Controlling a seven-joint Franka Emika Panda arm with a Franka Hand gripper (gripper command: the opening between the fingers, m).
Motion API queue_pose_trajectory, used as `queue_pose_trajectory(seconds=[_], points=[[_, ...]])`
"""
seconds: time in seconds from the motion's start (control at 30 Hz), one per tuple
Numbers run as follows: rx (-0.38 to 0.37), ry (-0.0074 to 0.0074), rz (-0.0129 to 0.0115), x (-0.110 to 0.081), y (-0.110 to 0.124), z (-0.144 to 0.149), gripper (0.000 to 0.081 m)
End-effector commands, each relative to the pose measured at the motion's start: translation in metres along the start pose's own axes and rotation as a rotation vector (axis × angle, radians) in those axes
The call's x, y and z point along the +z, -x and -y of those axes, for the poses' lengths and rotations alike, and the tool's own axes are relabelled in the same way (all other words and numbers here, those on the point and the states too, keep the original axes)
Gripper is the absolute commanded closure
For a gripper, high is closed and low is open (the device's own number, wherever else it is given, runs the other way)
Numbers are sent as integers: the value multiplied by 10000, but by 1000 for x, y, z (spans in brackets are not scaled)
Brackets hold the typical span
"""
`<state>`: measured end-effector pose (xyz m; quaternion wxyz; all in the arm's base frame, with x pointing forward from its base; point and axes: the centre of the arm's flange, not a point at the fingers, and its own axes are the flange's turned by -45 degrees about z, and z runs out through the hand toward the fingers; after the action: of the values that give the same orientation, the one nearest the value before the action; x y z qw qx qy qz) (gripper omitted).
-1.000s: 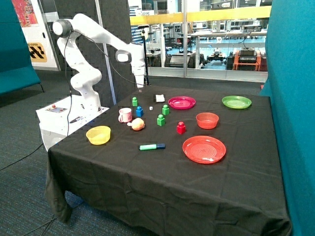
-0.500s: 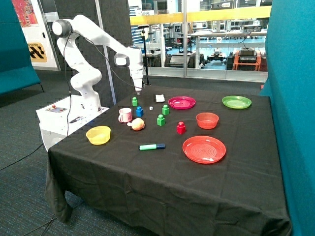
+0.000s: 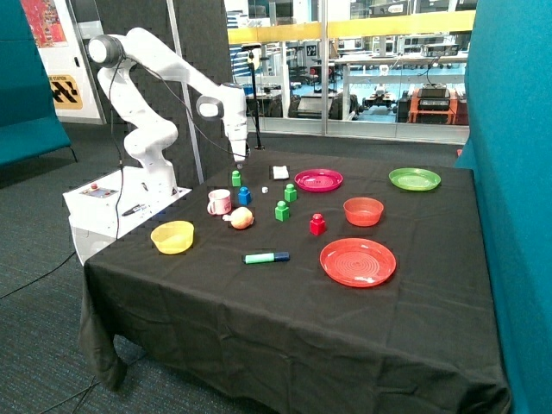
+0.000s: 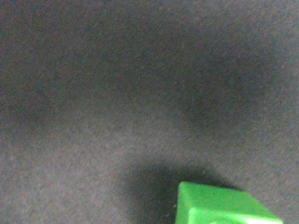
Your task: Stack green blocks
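Three green blocks stand apart on the black cloth: one near the back edge by the robot base, one beside the pink plate, and one nearer the middle. None is stacked. My gripper hangs just above the first block, a little behind it, not touching it. The wrist view shows only black cloth and the top corner of that green block at the picture's edge.
Close by are a pink mug, a blue brick, a red brick and a peach-coloured object. A yellow bowl, green marker, red plate, red bowl, pink plate and green plate are spread around.
The arm has swung its gripper down and sideways, from above the table's back edge to just over the green block nearest the robot base.
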<state>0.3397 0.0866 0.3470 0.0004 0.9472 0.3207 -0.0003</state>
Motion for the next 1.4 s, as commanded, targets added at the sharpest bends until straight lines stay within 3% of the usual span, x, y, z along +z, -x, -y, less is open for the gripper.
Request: queue_pose_trajectory(seconds=[0.0,0.1,0.43,0.63,1.37], points=[[-144,-6,-9,4,12,10,183],[-132,-6,-9,6,15,11,195],[61,-6,-9,16,18,6,121],[126,-6,-9,17,13,2,241],[256,-6,-9,31,22,5,314]])
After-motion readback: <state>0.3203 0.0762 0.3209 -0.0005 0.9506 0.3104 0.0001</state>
